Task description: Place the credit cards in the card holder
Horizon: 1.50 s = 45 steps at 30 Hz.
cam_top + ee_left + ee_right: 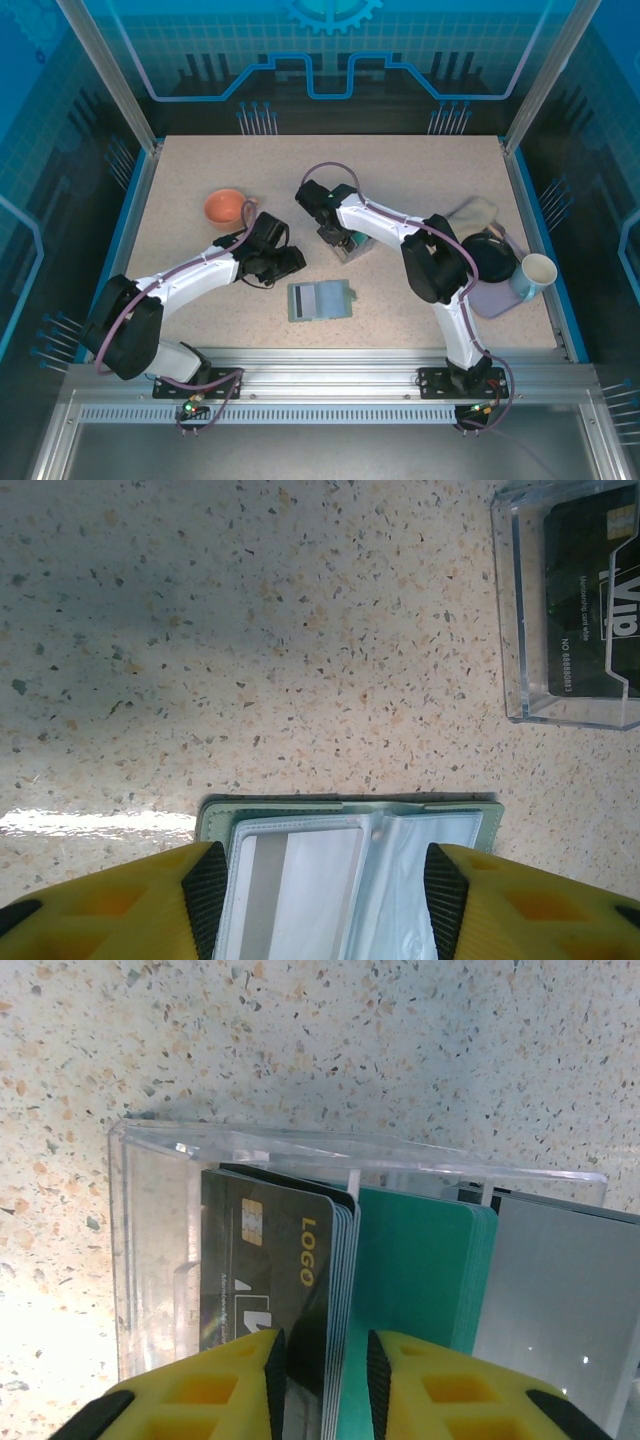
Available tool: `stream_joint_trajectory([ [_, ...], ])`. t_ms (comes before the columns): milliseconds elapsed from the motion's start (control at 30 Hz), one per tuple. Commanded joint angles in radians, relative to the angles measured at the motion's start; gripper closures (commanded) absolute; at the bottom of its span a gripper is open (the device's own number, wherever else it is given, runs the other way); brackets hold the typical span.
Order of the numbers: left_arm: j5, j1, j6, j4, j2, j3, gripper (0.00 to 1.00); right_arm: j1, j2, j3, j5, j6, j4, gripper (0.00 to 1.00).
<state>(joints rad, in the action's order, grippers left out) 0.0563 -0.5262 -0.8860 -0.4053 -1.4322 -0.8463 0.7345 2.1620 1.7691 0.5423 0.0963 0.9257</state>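
Credit cards [300, 1260], dark, teal and silvery plastic, stand in a clear plastic box [150, 1220] on the speckled desk [420, 170]. The right end effector [324, 1345] straddles the dark stack, though a firm clamp cannot be told. The left end effector [322, 855], jaws apart, hovers by the open sage-green folding card holder [320, 300].

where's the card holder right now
In the top view the card holder lies open on the table, front middle, just on the near side of the clear box.
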Motion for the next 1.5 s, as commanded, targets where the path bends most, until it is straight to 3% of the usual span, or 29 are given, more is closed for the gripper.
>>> stream_joint_trajectory([
  [0,-0.001,0.005,-0.007,0.008,0.015,0.018,0.42,0.004,-0.037,-0.006,0.018,0.0,0.007,0.72],
  [433,-0.001,0.005,-0.008,0.01,0.013,0.023,0.42,0.005,-0.05,-0.006,0.032,-0.007,0.013,0.85],
  [800,0.003,0.006,-0.008,0.014,0.008,0.025,0.42,-0.011,-0.038,-0.013,0.039,-0.018,0.009,0.79],
  [1167,0.004,0.005,-0.005,0.015,0.0,0.021,0.43,-0.025,-0.028,-0.011,0.036,-0.029,0.007,0.81],
  [1333,0.01,0.005,-0.007,0.019,-0.004,0.021,0.43,-0.024,-0.029,-0.026,-0.038,-0.031,-0.002,0.69],
  [1467,0.01,0.005,-0.007,0.022,-0.005,0.019,0.43,-0.024,-0.002,-0.023,-0.014,-0.034,0.0,0.68],
])
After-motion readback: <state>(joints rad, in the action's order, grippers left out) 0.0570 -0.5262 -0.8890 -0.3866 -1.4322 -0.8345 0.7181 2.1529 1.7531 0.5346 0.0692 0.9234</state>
